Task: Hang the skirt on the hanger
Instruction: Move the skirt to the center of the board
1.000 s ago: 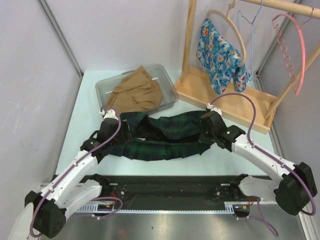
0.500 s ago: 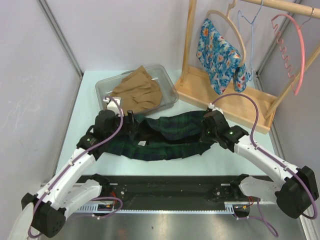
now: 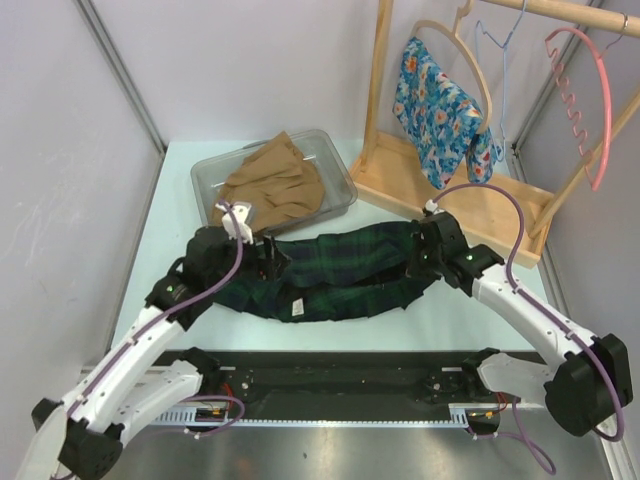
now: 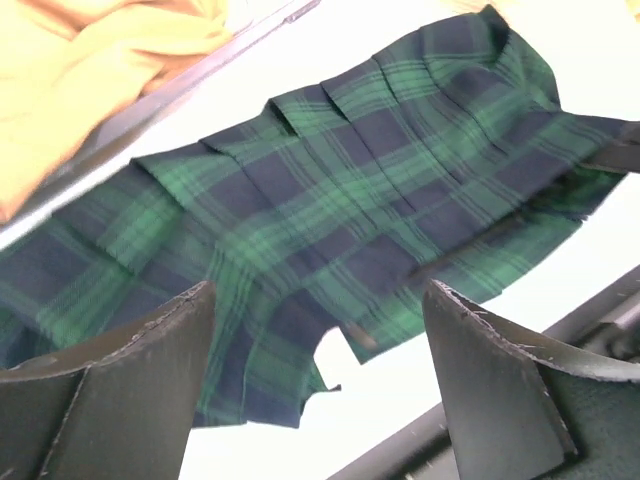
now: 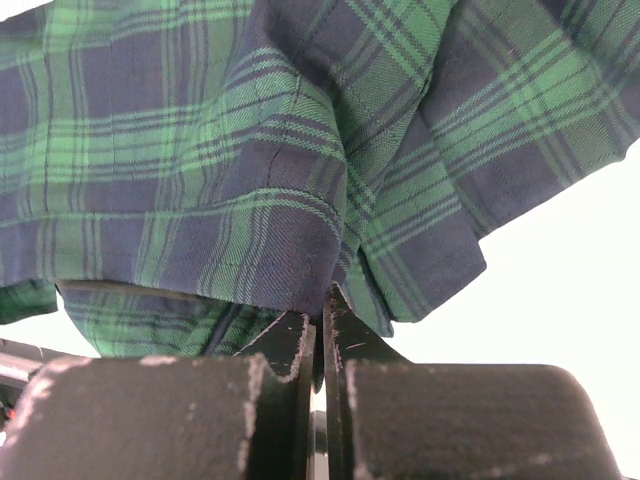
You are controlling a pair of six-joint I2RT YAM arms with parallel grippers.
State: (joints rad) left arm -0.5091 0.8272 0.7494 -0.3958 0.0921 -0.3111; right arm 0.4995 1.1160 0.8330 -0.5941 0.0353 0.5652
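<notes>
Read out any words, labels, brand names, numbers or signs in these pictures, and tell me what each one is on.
No text can be read in any view.
A small white tag on the skirt: too small and blurred to tell whether anything is printed on it.

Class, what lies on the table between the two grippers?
The plaid skirt fills that stretch, from the left gripper to the right gripper, clearest in the top external view.
</notes>
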